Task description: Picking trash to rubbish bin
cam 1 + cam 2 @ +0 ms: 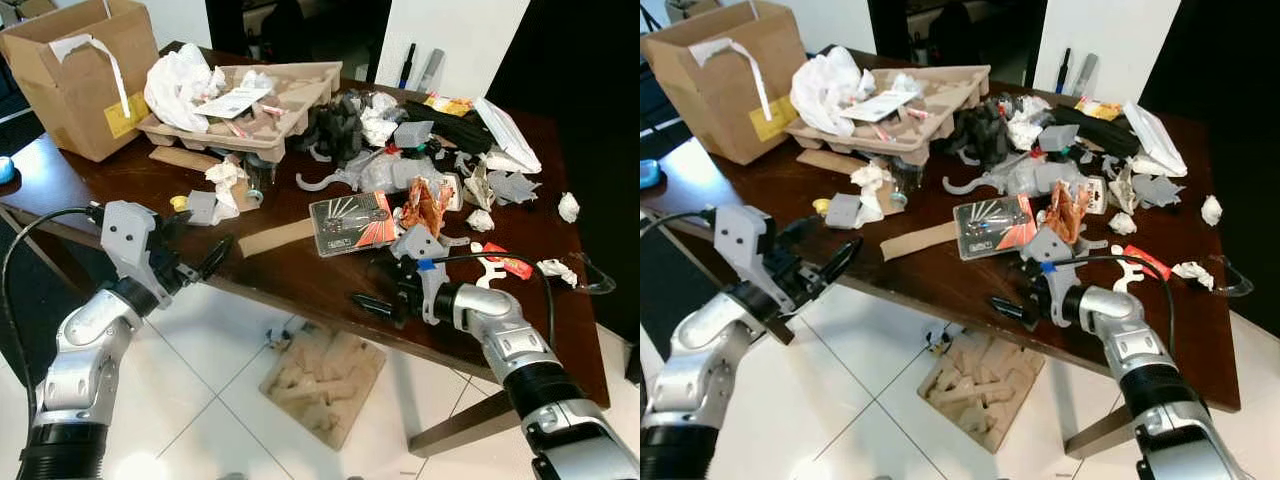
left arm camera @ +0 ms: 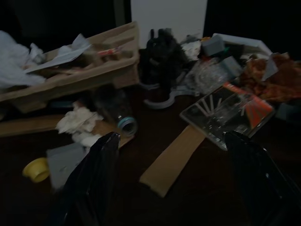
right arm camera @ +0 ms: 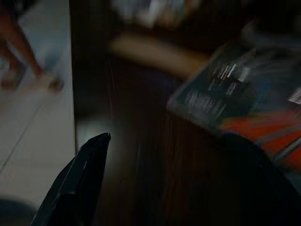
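Observation:
Trash litters a dark wooden table [image 1: 300, 275]. A clear plastic package with an orange and black card [image 1: 350, 223] lies near the front edge, a brown cardboard strip [image 1: 275, 238] to its left. My right gripper [image 1: 372, 283] hovers open at the table's near edge, just in front of that package [image 3: 244, 99], holding nothing. My left gripper [image 1: 198, 240] is open at the near-left edge, facing a grey scrap [image 1: 201, 206], a yellow cap [image 2: 35, 169] and crumpled white paper [image 1: 225, 180]. Its fingers [image 2: 94, 174] stand wide apart over the dark tabletop.
A pulp tray [image 1: 290, 100] with white paper and a brown cardboard box [image 1: 80, 75] stand at the back left. Grey plastic parts, an orange wrapper [image 1: 428, 203] and paper balls [image 1: 568, 207] crowd the right. A pulp insert [image 1: 322, 378] lies on the white tiled floor.

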Controlling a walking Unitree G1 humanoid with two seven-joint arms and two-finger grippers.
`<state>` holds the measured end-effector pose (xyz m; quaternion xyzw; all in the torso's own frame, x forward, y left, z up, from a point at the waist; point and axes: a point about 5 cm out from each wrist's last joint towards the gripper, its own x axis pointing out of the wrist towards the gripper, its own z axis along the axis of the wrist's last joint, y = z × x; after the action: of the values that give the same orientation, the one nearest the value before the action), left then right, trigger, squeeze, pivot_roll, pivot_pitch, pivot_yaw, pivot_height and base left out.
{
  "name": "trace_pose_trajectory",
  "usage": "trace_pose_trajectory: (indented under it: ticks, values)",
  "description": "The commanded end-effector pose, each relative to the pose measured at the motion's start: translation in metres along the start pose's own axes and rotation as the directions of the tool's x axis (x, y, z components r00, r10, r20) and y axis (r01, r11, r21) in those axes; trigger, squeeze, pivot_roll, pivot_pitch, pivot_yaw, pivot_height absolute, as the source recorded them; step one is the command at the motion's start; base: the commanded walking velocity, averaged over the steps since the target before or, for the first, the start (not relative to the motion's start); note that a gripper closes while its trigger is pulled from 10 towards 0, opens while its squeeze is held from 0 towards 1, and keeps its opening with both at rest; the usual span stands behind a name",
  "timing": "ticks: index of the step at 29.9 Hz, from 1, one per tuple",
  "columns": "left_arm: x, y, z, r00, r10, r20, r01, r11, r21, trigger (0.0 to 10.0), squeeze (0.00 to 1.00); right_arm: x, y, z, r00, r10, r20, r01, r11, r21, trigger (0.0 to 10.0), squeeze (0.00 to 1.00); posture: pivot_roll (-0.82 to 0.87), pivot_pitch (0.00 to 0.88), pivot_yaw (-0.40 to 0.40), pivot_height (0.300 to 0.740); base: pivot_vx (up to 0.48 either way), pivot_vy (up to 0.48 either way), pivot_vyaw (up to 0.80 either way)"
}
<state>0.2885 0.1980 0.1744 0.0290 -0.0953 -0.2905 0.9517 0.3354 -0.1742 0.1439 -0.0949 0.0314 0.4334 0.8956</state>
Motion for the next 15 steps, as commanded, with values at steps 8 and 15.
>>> trace_pose_trajectory:
  ticks: [8,15]
  values:
    - [0.002,-0.014,-0.007,0.999,-0.033,-0.012,0.032,0.999,-0.037,10.0,0.0,-0.005,-0.023,0.016,0.982,-0.176,0.069,0.179,0.983,-0.043,10.0,0.0,0.17,0.156,-0.026,0.74,0.0,0.0,0.0]
    - [0.005,-0.016,-0.007,0.999,-0.043,-0.013,0.043,0.999,-0.033,10.0,0.0,-0.005,-0.029,0.001,0.969,-0.236,-0.067,0.232,0.971,-0.057,10.0,0.0,0.17,0.151,-0.033,0.74,0.0,0.0,0.0]
